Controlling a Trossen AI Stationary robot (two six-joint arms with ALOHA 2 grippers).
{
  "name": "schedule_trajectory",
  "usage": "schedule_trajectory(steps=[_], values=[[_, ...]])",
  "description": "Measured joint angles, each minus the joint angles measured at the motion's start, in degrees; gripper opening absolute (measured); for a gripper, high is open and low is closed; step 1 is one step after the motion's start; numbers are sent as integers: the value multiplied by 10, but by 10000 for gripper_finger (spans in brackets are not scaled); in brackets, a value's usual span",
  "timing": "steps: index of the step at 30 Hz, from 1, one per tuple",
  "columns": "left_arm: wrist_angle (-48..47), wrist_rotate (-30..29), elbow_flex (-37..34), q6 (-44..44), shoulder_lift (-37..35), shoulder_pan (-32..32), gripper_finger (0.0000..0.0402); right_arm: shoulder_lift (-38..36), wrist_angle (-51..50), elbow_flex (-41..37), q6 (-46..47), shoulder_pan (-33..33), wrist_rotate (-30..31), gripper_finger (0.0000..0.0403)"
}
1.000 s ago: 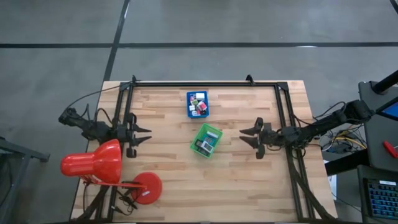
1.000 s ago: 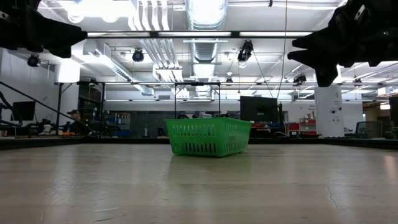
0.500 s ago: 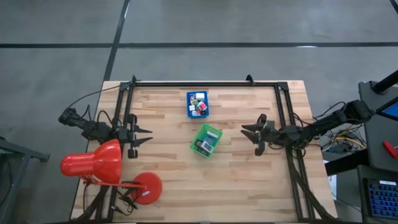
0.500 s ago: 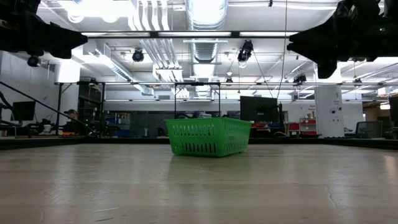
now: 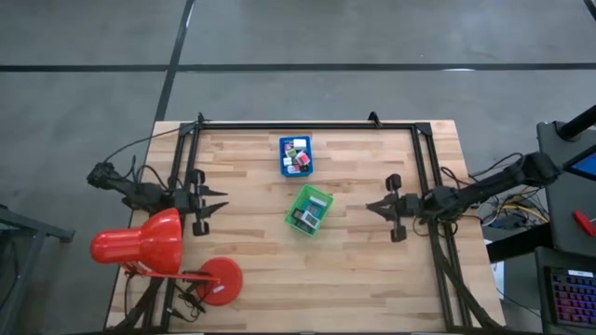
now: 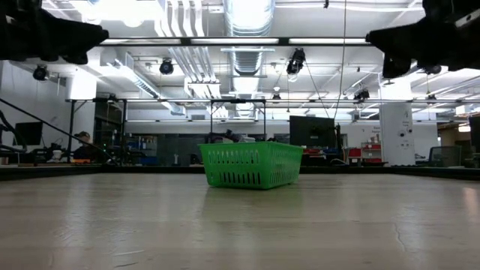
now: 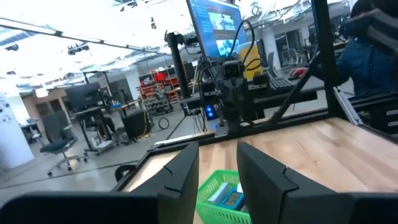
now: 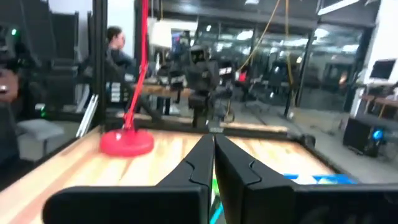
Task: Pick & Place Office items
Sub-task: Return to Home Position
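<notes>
Slotted green tray point(image 6: 251, 169), blue tray point(image 5: 297, 173), red lamp point(image 5: 140, 244), pale wood-plank table point(image 5: 251, 279); tiny pieces point(image 5: 298, 158) seemingly white and pink-red.

My R gripper point(image 5: 370, 207) has pulled back twd the table's right edge, farther fr the green tray point(image 5: 308, 208). Fingers were spread, now closed together. In low view it's risen higher.

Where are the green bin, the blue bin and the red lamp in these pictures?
green bin point(image 6: 251, 169): low view, on its front wall.
blue bin point(image 5: 282, 154): high view, on its left rim.
red lamp point(image 5: 136, 244): high view, on its shade.
</notes>
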Motion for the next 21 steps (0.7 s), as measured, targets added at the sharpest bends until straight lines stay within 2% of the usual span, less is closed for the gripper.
schedule_trajectory(steps=[5,12,16,21], values=[[-17,2,0,-46,0,0,110,-137,-152,0,12,11,-28,8],[-41,-8,0,-90,0,0,110,-409,-411,0,6,19,-12,8],[-46,-24,-1,-103,-1,1,110,-405,-455,9,9,20,15,8],[-54,-47,-1,-104,0,10,110,-410,-463,8,17,20,18,8]])
